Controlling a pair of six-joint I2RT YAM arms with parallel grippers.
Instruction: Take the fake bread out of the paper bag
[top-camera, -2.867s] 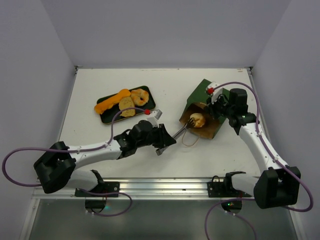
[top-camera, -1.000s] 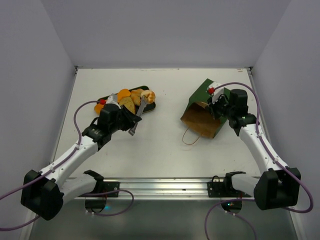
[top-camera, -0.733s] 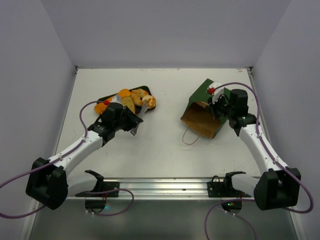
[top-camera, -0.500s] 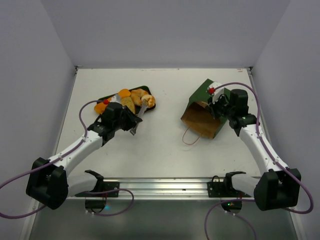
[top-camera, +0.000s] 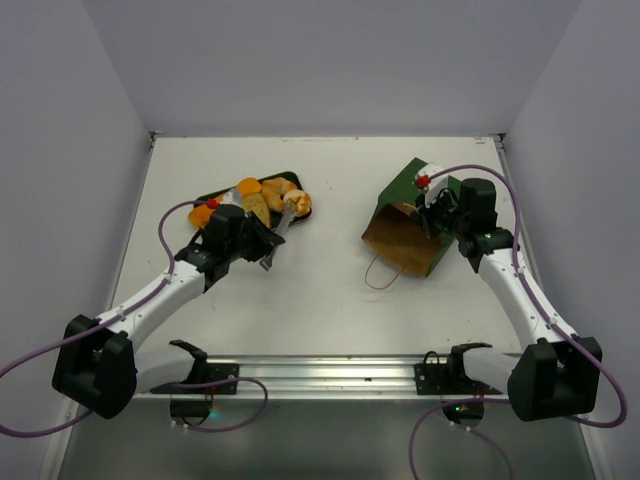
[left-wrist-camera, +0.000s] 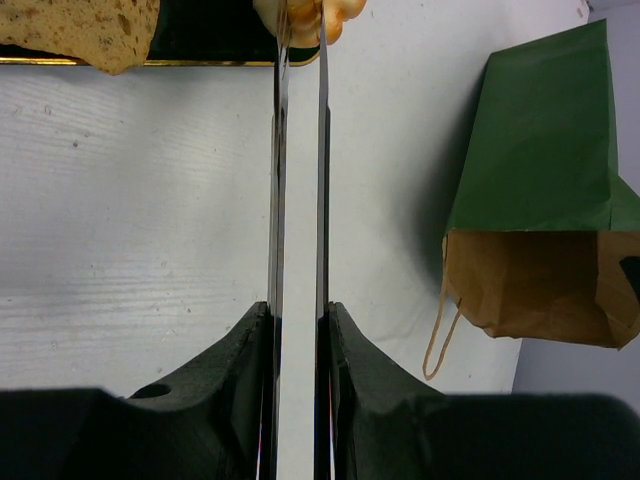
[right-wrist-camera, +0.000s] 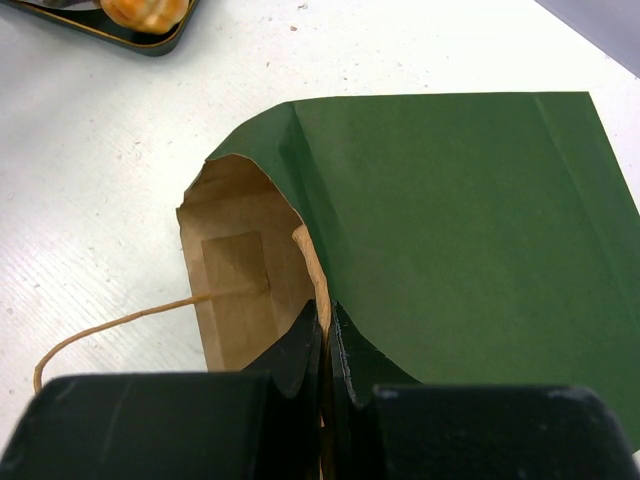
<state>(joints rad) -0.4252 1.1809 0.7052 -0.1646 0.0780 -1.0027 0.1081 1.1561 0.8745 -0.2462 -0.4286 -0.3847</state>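
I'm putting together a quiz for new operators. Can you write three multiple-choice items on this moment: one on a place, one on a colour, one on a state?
1. In the top view, where does the dark green tray lie?
A. to the left of the paper bag
B. inside the bag
C. between the two arm bases

2. What colour is the outside of the bag?
A. red
B. dark green
C. white

3. What is the right gripper doing?
A. hanging open above the tray
B. pinching the bag's rim, shut
C. holding an orange loaf

Answers:
1 A: the top view shows the tray far left of the bag.
2 B: both wrist views show a green outside with a brown inside.
3 B: the right wrist view shows the fingers closed on the paper edge at the bag's mouth.
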